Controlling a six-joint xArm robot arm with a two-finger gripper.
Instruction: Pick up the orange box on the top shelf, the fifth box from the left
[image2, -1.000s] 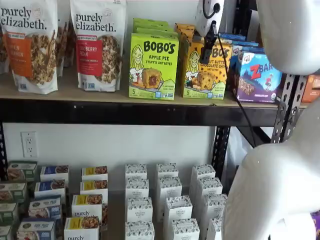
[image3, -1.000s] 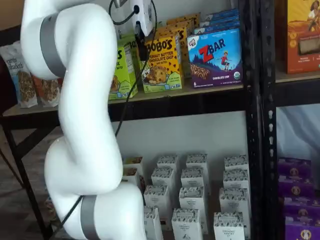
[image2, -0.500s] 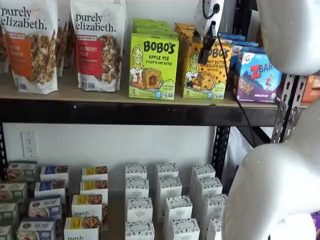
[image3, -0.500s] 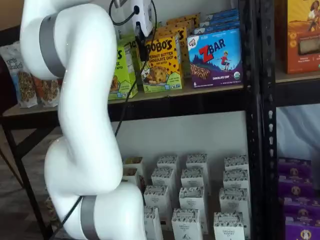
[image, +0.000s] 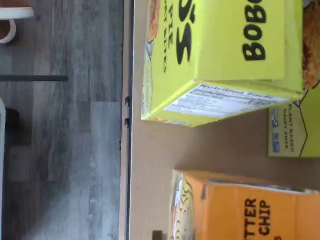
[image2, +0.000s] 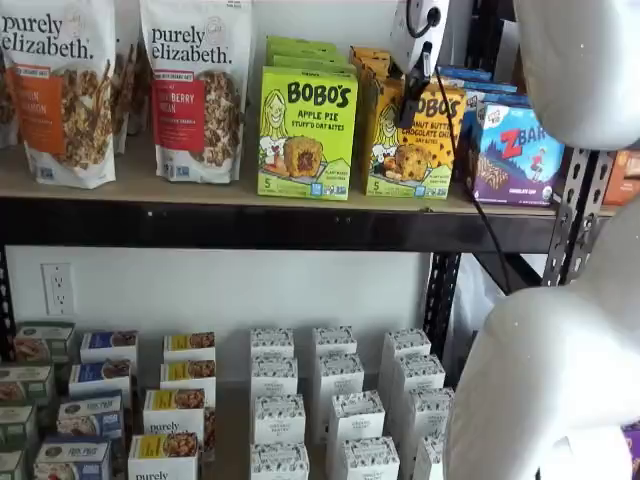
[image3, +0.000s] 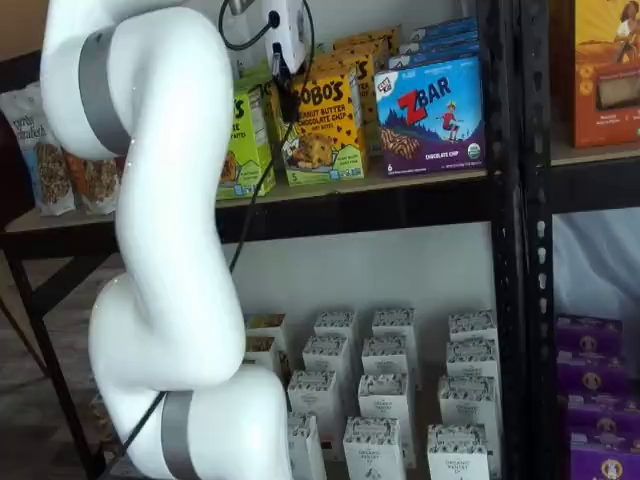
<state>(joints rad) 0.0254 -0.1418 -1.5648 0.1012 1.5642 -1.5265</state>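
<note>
1. The white arm (image3: 160, 200) fills the foreground in both shelf views, reaching up to the top shelf (image2: 250, 225), a tan board with a black front rail that carries granola bags and boxed snacks.

2. The orange box (image2: 412, 140) stands upright on that board, just beside the lime-green Apple Pie carton (image2: 306, 132) on one side and the blue Z Bar box (image2: 515, 150) on the other. More orange cartons are lined up behind it. Its long axis runs straight up and down, face to the room.

3. The gripper (image2: 412, 95) hangs over the front top edge of the orange box, white body above, black fingers pointing down across the upper part of the printed face. The box lies directly below and slightly behind the fingers, so the coming move looks to be a short drop and squeeze, not a sideways reach.

4. The fingers appear side-on in both shelf views; I cannot tell whether a gap stands between them, or whether they have hold of the box yet. The box sits flat on the shelf, not lifted.

5. The wrist view shows the orange top and the green carton well apart, with bare board between.
</note>
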